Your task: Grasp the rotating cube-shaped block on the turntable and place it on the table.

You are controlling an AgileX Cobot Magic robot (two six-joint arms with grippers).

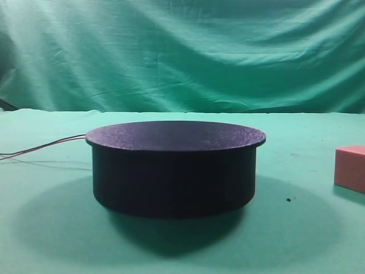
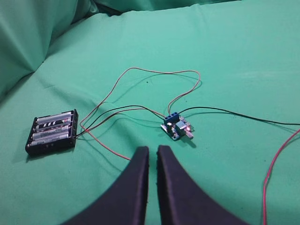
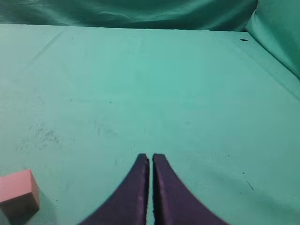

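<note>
The black turntable stands in the middle of the green table; its speckled top is bare. The pinkish-salmon cube-shaped block rests on the table cloth at the right edge of the exterior high view, apart from the turntable. It also shows in the right wrist view at the lower left. My right gripper is shut and empty above bare cloth, to the right of the block. My left gripper is shut and empty above the cloth near the wires. Neither gripper shows in the exterior high view.
Thin red and black wires trail left from the turntable. In the left wrist view a black battery holder and a small blue circuit board lie on the cloth, joined by looping wires. A green backdrop hangs behind.
</note>
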